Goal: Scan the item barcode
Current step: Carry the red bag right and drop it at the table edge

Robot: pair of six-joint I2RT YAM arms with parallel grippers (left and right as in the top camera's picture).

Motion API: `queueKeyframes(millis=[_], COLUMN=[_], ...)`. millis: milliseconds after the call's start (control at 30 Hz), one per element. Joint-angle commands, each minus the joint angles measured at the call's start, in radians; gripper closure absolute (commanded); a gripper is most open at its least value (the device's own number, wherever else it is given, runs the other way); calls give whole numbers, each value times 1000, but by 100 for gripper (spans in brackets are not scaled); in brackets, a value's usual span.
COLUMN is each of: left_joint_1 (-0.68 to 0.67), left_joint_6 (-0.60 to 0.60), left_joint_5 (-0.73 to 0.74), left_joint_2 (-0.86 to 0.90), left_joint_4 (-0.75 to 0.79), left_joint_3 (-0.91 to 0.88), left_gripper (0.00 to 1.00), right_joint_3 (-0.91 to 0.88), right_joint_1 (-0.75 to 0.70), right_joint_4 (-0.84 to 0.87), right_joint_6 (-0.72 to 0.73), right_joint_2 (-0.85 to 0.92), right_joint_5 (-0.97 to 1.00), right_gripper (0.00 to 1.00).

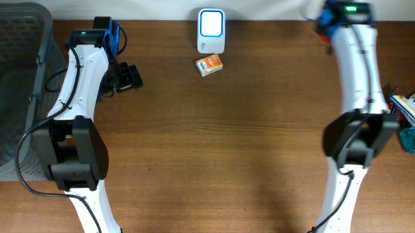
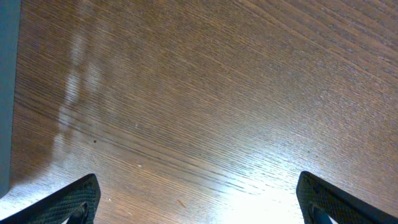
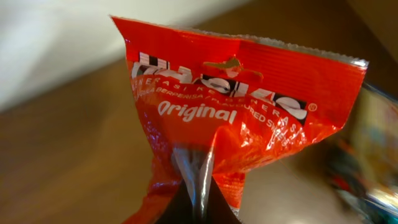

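Right wrist view, close-up: red packet point(image 3: 236, 118), foil, creased. Legible on its front: the word "Original" in white script, slanting down to the right. Above it run two lines of tiny white caps, partly legible: "…ERASI KE GENERAS…", then what looks like "…BERPERISA / FLAVOURED S…"; the rest is lost in folds. Over those lines sits a big brand logo in black-and-white block letters, too crumpled to read. A small ® mark stands at the logo's right end. Overhead view: orange box point(image 1: 209, 65) on the table point(image 1: 227, 145) carries pale print on top, too small to read. Pkgs point(image 1: 412, 103) at the table's right edge show coloured labels w/ lettering, also too small to read.
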Motion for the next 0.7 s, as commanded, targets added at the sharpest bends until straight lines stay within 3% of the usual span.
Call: queueKeyframes(millis=[0, 300, 333, 367, 400, 433, 667], left_joint_1=[1, 1, 1, 1, 1, 1, 1], left_joint_6=[0, 0, 0, 1, 1, 1, 1], left_joint_5=[7, 7, 7, 7, 7, 7, 7], left_joint_2=[-6, -6, -6, -6, -6, -6, -6], left_joint_4=[-1, -1, -1, -1, -1, -1, -1], left_joint_3=[-5, -5, -5, -5, -5, -5, -5], left_gripper=[1, 1, 1, 1, 1, 1, 1], right_joint_3=[2, 0, -1, -2, -3, -5, -10], right_joint_1=[-140, -475, -498, -518, -534, -549, -572], right_joint_4=[-81, -177, -178, -179, -182, -185, -228], right_joint_6=[66, 65, 59, 59, 59, 58, 55], right_joint_2=[-3, 43, 45, 48, 50, 50, 55], right_joint_5=[-1, -56, -72, -89, -103, -115, -206], right_gripper=[96, 95, 88, 71, 46, 34, 26])
